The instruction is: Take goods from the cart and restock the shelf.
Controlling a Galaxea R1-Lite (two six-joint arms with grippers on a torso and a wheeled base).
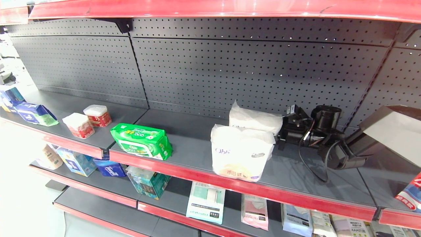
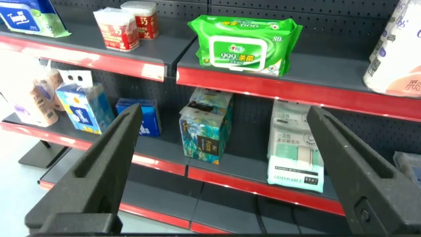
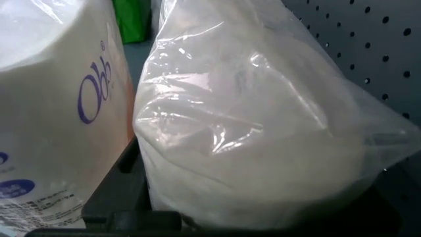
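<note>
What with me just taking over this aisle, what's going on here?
The robot is restocking. Its right gripper is at a clear-wrapped white pack sitting on the middle shelf, just behind a pack of toilet rolls at the front edge. The left gripper is open and empty, facing the lower shelves.

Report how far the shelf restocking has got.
Done: the printed tissue pack stands at the shelf front. In hand: the right gripper is against the clear-wrapped white pack behind it, near the pegboard. Remaining: settling that pack; the left gripper, jaws open, holds nothing, and bare shelf space suggests more fetching.
</note>
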